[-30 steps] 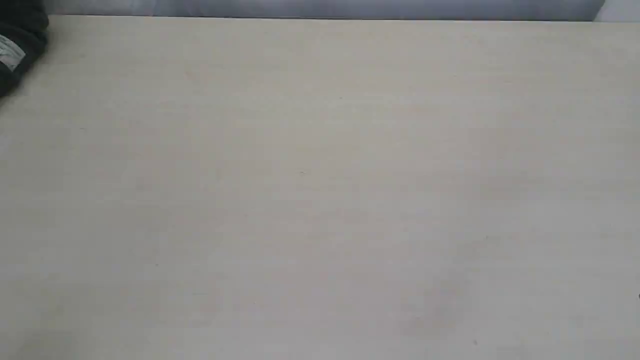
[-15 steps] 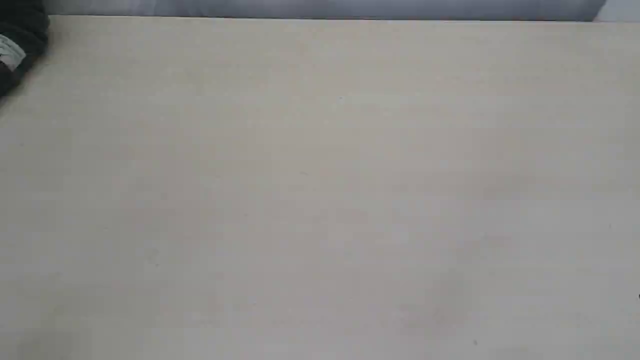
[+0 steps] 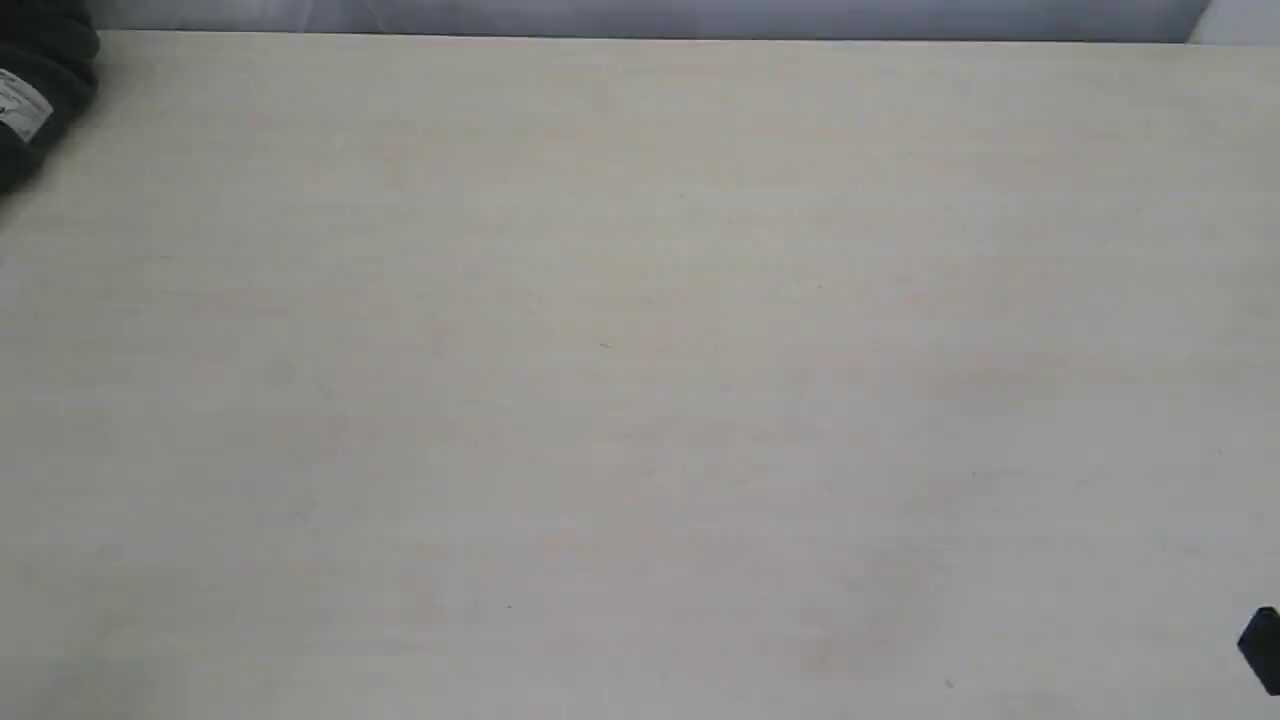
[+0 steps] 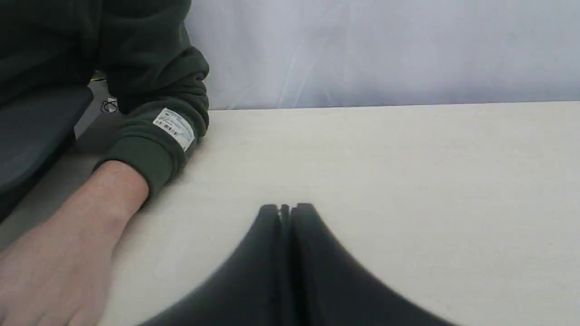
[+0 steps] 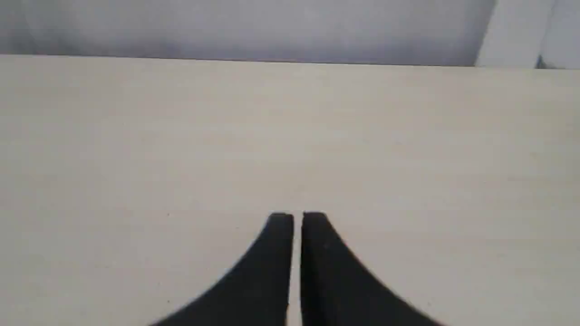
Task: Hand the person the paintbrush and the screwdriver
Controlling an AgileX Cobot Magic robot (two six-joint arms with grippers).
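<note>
Neither the paintbrush nor the screwdriver shows in any view. The person [image 4: 136, 149] rests a bare hand and dark green sleeve on the table's corner, and the cuff [image 3: 35, 95] shows at the exterior view's far left. My left gripper [image 4: 286, 208] is shut with nothing in it, hovering over bare table beside that hand. My right gripper [image 5: 297, 216] is shut and empty too, over bare table. A black tip of it [image 3: 1262, 645] peeks in at the exterior view's lower right edge.
The pale wooden table [image 3: 640, 380] fills the exterior view. A grey-white curtain [image 4: 385, 50] hangs behind its far edge. A dark chair seat [image 4: 36, 131] stands beside the person.
A black tip of the right gripper has come into the exterior view at the lower right edge. The person's sleeve has stayed put.
</note>
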